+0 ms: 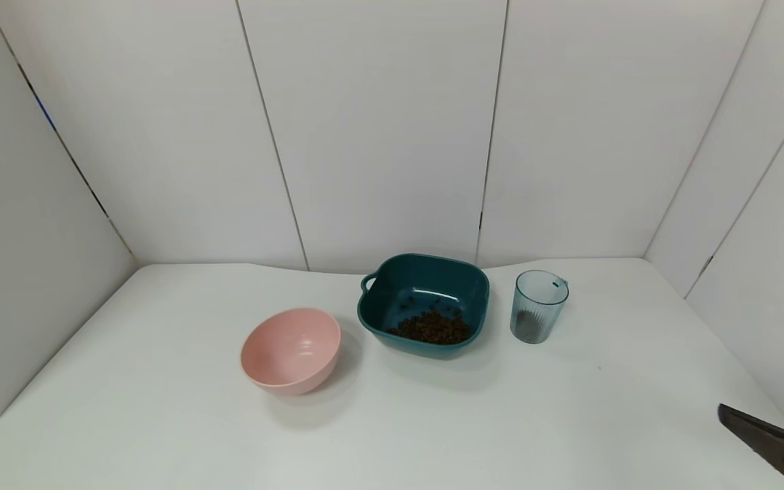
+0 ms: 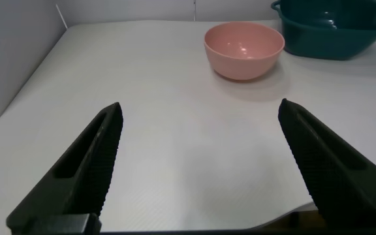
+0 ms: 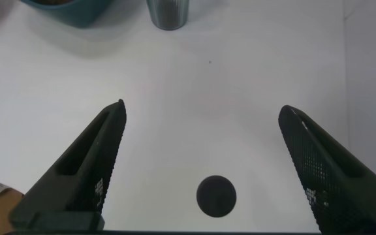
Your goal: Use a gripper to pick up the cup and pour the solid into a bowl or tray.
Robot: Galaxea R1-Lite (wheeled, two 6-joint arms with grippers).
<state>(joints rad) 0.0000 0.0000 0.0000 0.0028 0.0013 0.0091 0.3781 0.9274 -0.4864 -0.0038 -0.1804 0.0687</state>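
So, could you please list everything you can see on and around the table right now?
Dish: one, dark teal, rounded-square with a loop handle, centre of the table toward the back wall.
Pellets: many, dark brown, heaped in the dish's near part, a few loose ones farther back.
Cup: one, translucent blue-grey, ribbed, upright just right of the dish, something dark low inside.
Pink bowl: one, round, nothing visible inside, left of the dish and nearer the robot.
Table: one, white, walled by white panels.
Dark round spot: one, on the table below the right gripper.
Left gripper: black jaws wide apart, above the table's left side.
Right gripper: black jaws wide apart, near the right front edge.
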